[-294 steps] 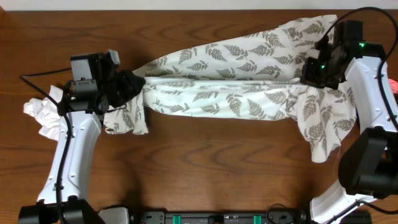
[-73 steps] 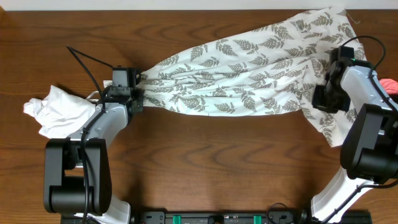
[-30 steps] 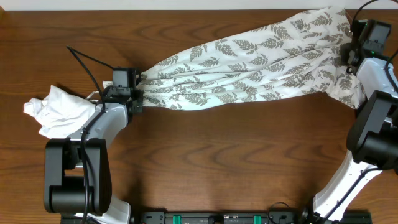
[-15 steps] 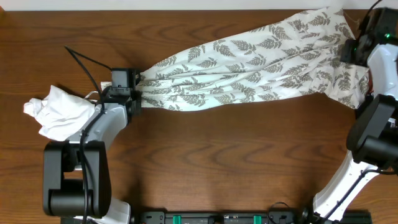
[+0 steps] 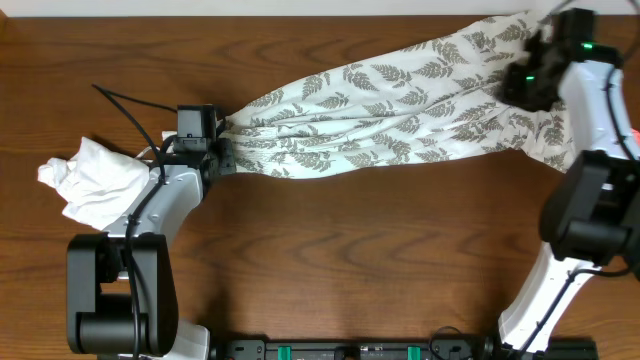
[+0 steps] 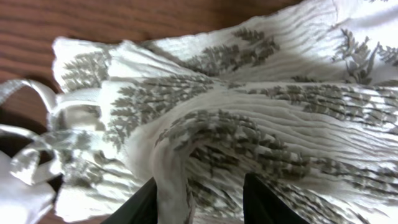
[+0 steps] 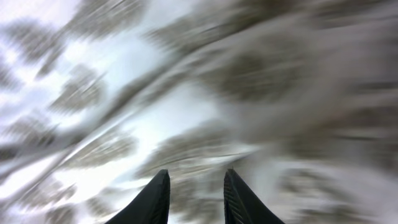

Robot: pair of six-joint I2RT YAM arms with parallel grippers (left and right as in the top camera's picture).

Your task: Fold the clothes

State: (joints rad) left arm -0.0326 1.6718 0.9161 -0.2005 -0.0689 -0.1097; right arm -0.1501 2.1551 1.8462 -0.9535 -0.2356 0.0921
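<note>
Wood-grain table [image 5: 320, 260], fern-print garment [image 5: 400, 110] stretched across, left end effector [image 6: 199, 186] parted, right end effector [image 7: 191, 177] blurred, state unclear

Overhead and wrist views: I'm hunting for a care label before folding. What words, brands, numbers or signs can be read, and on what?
No text can be read in any view.
Fern cloth: leaf print only, no label showing.
White cloth: plain.
Right wrist view: too blurred to tell.
</note>
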